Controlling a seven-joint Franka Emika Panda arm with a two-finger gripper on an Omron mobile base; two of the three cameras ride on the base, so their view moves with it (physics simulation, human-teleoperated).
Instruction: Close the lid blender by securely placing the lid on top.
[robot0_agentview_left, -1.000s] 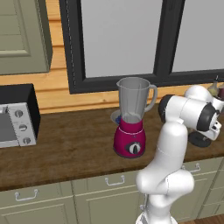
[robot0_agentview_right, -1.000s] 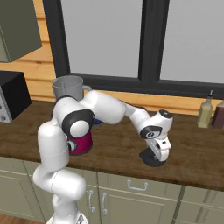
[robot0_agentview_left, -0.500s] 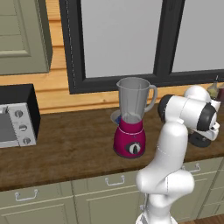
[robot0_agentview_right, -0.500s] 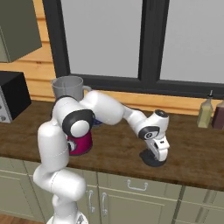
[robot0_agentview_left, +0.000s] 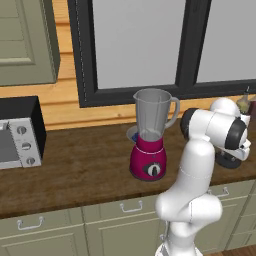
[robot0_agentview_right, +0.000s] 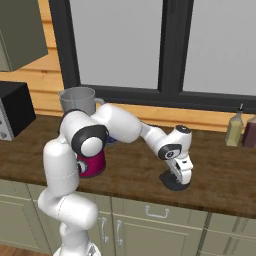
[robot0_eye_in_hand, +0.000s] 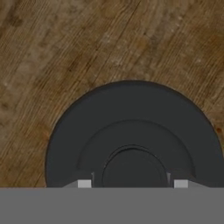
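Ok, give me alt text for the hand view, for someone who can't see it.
Looking straight down on the dark round lid lying flat on the wooden counter, its raised centre knob between the two fingers at the bottom edge. Whether the fingers touch the knob cannot be told.

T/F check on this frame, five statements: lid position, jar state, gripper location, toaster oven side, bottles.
1. The lid lies flat on the wooden counter. True.
2. The blender jar is already capped. False: its rim is open, no lid on it.
3. The gripper is down over the lid, right of the blender in the right base view. True.
4. The toaster oven stands right of the blender in the left base view. False: it stands to the left.
5. Bottles stand at the counter's far right, by the wall. True.
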